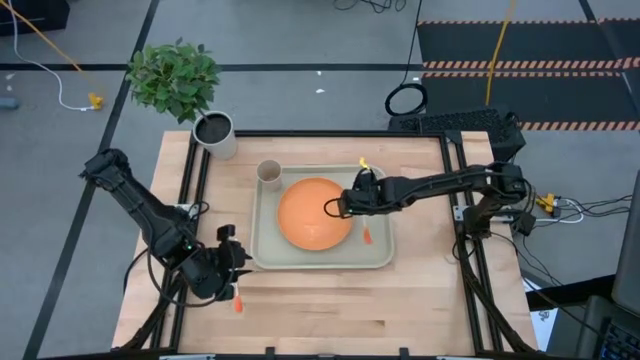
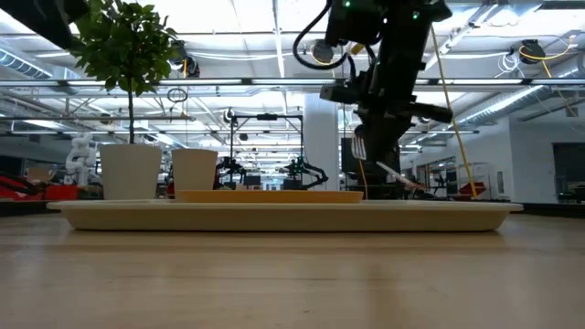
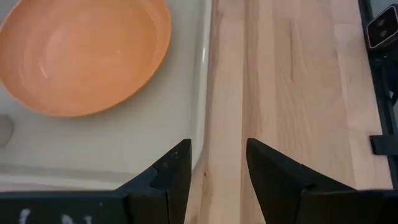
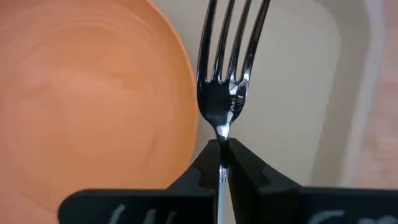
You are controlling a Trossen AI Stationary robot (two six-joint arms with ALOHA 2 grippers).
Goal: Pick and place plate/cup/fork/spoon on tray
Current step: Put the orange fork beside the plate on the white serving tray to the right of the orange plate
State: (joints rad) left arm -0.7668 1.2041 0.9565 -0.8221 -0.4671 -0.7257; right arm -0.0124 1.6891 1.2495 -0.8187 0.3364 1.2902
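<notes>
Pinching the fork (image 4: pixel 225 74) by its neck, the right gripper (image 4: pixel 222 163) hangs over the tray (image 1: pixel 378 255) beside the plate (image 1: pixel 312 213), seemingly to set it down; left gripper (image 3: pixel 217 165) waits open.

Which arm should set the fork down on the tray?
The right. Its tool is shut on the fork, held above the tray beside the plate. The left tool is open, over the table off the tray's edge.
</notes>
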